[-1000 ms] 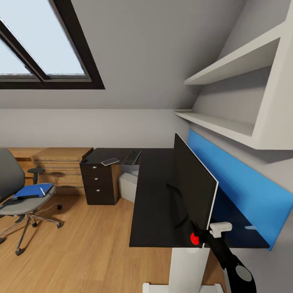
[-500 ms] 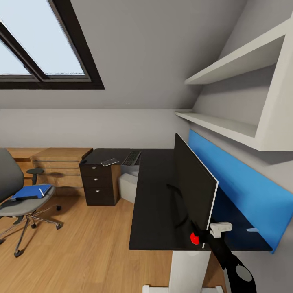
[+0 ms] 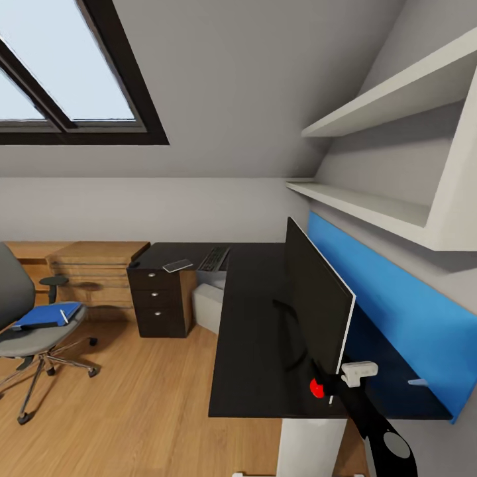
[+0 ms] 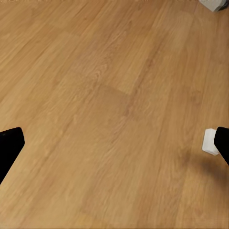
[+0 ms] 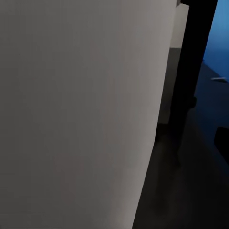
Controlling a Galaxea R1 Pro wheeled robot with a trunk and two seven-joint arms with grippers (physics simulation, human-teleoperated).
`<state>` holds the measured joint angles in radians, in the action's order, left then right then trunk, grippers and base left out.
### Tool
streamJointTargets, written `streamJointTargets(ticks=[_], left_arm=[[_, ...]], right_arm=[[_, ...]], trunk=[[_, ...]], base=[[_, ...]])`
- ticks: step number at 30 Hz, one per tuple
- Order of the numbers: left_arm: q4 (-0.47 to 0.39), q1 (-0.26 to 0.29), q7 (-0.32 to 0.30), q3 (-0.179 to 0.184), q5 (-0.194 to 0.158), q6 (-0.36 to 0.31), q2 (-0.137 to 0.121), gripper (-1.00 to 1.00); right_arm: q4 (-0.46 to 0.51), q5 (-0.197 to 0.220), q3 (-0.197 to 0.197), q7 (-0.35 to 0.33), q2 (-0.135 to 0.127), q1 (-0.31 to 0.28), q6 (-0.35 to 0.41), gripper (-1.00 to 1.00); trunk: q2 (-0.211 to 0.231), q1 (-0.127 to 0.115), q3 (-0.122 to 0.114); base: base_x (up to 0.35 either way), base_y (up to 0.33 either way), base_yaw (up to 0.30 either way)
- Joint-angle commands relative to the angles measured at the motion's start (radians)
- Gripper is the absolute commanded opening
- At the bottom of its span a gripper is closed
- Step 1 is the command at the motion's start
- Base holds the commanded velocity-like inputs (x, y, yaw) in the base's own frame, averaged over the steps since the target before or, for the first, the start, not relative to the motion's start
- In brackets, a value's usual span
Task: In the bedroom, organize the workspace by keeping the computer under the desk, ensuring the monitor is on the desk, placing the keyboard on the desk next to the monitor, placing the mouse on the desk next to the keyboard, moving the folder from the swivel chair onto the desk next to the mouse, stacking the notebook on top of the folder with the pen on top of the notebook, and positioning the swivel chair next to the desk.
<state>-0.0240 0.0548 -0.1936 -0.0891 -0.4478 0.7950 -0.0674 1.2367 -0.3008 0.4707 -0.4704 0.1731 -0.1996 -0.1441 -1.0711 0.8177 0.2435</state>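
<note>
- Black and matte, the L-shaped desk top is sitting slightly lower and further left in the head view than a second ago; the room is drifting with it, so the camera is moving, not the furniture.
- The grey swivel chair with chrome star base is sliding toward the view's left edge for the same reason, with the flat blue folder lying on its seat and a slim white pen resting on top of the folder.
- The thin black flat-panel monitor is standing upright and edge-on on the desk, close to the glossy blue wall panel.
- The dark slab keyboard and a small silvery rectangular item are lying at the far end of the desk, above the dark three-drawer cabinet.
- The right gripper is at the monitor's near lower corner; I cannot tell whether its jaws are apart or together.
- The left gripper is pointing down at warm, grained wooden floorboards, its black fingertips spread wide with nothing between them.
- White slab shelves are jutting from the grey wall above.
</note>
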Motion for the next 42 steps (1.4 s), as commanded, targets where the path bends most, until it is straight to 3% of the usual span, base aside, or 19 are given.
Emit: streamJointTargets(ticks=[1,42], left_arm=[[0.001,0.001,-0.01,-0.008,-0.003,0.001,0.0,1.0],[0.001,0.001,-0.012,-0.009,-0.003,0.003,0.0,1.0]], right_arm=[[0.0,-0.011,0.005,-0.005,0.001,-0.001,-0.006,1.0],[0.001,-0.012,0.007,-0.005,0.001,-0.001,-0.006,1.0]], trunk=[[-0.001,0.0,0.001],[-0.001,0.0,0.001]], base=[[0.053,0.0,0.0],[0.095,0.0,0.0]])
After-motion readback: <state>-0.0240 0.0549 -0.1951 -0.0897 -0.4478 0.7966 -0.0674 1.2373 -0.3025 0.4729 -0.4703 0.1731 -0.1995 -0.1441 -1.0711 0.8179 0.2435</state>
